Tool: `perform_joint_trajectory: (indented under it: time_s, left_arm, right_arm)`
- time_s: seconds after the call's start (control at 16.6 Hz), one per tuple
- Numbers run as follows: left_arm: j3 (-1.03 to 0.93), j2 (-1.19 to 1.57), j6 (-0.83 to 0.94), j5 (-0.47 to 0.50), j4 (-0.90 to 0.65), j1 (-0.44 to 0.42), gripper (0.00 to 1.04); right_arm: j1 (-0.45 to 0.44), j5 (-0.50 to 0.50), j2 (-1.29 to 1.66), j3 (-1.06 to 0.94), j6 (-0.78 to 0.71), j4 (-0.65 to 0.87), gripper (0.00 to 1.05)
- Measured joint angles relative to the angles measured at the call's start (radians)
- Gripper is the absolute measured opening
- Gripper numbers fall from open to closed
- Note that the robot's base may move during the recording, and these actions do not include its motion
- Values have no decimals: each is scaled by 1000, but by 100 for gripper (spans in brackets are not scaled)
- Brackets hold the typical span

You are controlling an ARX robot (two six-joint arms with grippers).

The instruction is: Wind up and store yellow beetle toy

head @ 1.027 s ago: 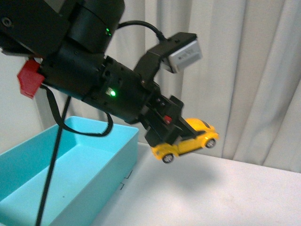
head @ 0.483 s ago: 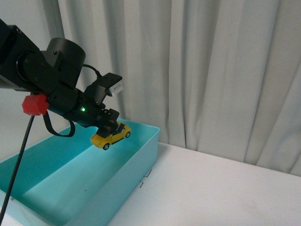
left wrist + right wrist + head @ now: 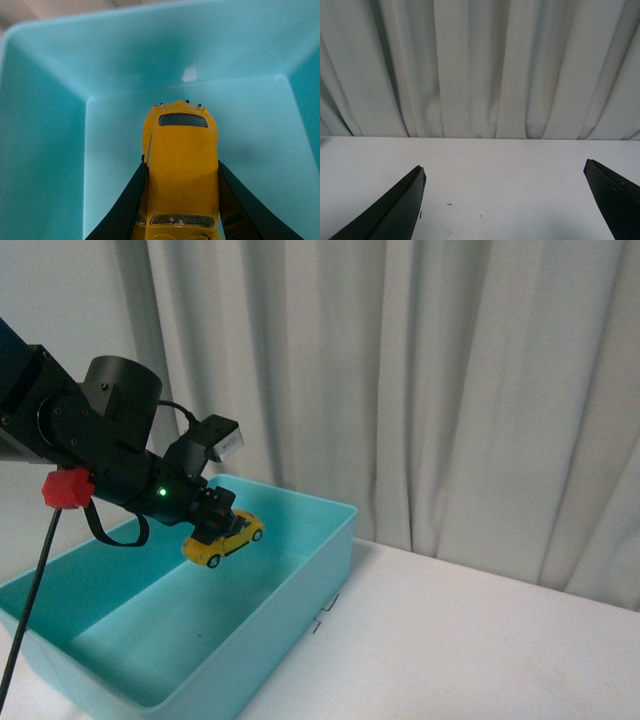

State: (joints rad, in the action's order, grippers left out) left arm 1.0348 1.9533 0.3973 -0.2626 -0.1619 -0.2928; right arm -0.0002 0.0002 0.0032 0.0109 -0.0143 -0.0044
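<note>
The yellow beetle toy hangs in the air above the inside of a turquoise bin, held by my left gripper, which is shut on its sides. In the left wrist view the yellow beetle toy fills the space between the two black fingers, roof up, with the bin floor below it. My right gripper is open over bare white table, nothing between its fingers; it does not show in the front view.
The turquoise bin sits at the left on a white table. Pale curtains hang behind the table. The bin's inside holds nothing but a small dark speck.
My left arm has carried the toy leftward and farther from the camera, from beside the bin's rim to above the bin's inside, and slightly lower.
</note>
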Motion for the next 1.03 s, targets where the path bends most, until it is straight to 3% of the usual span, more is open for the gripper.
perform_joint_trajectory:
  time_s: [0.72, 1.03]
  left_arm:
    - [-108, 55, 46, -3, -102, -61, 34]
    - [-130, -17, -3, -49, -98, -61, 88]
  right_arm:
    - [0, 0, 0, 0, 0, 0, 98]
    - [0, 0, 0, 0, 0, 0, 98]
